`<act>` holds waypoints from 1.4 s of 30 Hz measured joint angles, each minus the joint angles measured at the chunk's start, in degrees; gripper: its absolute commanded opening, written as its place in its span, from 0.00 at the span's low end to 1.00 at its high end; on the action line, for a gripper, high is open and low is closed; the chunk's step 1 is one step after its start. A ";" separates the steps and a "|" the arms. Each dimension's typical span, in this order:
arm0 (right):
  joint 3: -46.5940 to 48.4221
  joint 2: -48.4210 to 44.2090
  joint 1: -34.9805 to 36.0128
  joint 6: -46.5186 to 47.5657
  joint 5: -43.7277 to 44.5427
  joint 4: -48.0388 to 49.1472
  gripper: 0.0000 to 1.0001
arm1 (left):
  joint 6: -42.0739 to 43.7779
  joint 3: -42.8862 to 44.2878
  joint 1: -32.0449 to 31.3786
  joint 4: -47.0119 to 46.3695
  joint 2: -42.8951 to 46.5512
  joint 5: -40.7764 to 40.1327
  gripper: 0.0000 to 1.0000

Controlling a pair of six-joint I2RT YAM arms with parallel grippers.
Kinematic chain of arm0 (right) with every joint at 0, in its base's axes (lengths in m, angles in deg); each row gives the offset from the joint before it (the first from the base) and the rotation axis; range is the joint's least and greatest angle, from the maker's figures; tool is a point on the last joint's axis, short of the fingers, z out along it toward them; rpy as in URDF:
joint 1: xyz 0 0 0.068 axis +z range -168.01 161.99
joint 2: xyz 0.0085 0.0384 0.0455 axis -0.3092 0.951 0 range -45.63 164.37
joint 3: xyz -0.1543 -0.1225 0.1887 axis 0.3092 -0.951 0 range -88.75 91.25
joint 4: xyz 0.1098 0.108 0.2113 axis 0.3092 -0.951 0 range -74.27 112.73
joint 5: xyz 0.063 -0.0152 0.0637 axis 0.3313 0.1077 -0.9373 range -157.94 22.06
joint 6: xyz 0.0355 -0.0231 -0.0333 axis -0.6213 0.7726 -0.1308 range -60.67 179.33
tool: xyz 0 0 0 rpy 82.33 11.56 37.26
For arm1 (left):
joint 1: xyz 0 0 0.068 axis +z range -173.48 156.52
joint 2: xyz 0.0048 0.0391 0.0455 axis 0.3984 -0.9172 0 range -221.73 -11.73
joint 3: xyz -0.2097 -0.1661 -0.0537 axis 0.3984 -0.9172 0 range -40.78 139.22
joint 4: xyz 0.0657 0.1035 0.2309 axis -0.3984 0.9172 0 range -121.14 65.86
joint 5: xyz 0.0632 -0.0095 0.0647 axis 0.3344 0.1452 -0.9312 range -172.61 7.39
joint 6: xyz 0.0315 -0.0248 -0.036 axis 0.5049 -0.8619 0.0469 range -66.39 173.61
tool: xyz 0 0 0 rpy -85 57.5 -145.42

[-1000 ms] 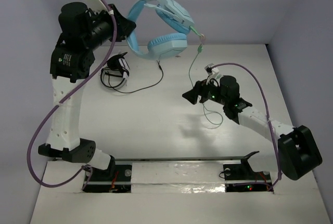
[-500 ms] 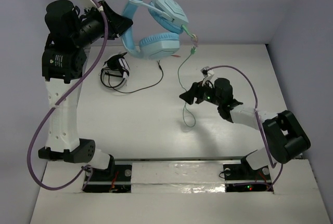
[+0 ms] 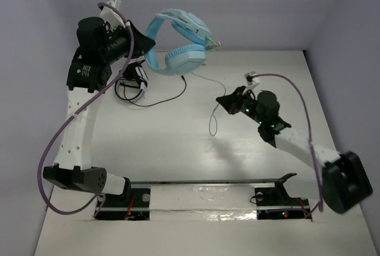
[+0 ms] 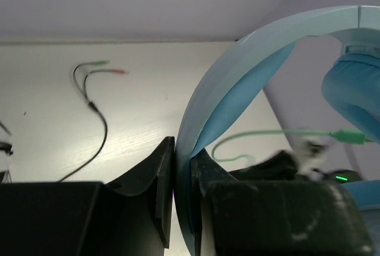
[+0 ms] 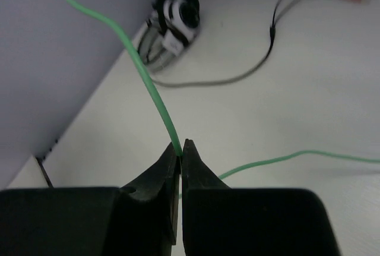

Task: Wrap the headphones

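Observation:
The light blue headphones (image 3: 185, 59) hang in the air at the back of the table. My left gripper (image 3: 147, 45) is shut on their curved headband (image 4: 237, 72); both fingers press the band at the gripper's tips (image 4: 183, 167). One padded ear cup (image 4: 356, 89) shows at the right edge of the left wrist view. The thin pale green cable (image 3: 211, 126) runs from the cups to my right gripper (image 3: 221, 100), which is shut on it (image 5: 181, 146). The cable (image 5: 142, 72) rises up and left from the closed tips, and its free end trails down onto the table.
Black and white headphones (image 3: 132, 84) lie on the table under the left arm, seen too in the right wrist view (image 5: 175, 21). Their dark cable (image 3: 172, 95) curves to the right and ends in two plugs (image 4: 104, 66). Walls enclose the table at the back and sides.
My right gripper has shut on the green cable and moved slightly right and toward the back. The left arm has shifted the headphones a little right and lower.

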 measured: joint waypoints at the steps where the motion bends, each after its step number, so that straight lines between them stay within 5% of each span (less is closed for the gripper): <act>1: 0.20 -5.42 0.04 0.13 2.08 -3.45 0.00 | 0.00 -2.49 0.00 -0.74 0.31 -1.07 0.00; 5: 7.34 -26.36 0.20 0.66 9.33 -18.62 0.00 | -0.48 -8.07 0.00 -1.99 -0.35 -4.13 0.00; 10: 20.24 -36.65 0.22 0.59 12.76 -28.76 0.00 | -2.19 -7.96 -0.17 -3.67 -1.33 -5.18 0.00; 20: 6.99 -13.66 0.26 -1.84 17.22 -42.53 0.00 | -4.50 -7.43 -1.20 -5.90 1.29 -5.11 0.00; 29: 8.85 -10.45 8.11 -2.45 20.04 -43.04 0.00 | -8.35 -16.76 -2.03 -12.35 4.13 -6.43 0.00; 42: 18.16 -2.49 29.40 -2.95 34.03 -48.92 0.00 | -8.15 -34.10 -12.35 -16.02 4.04 -31.95 0.00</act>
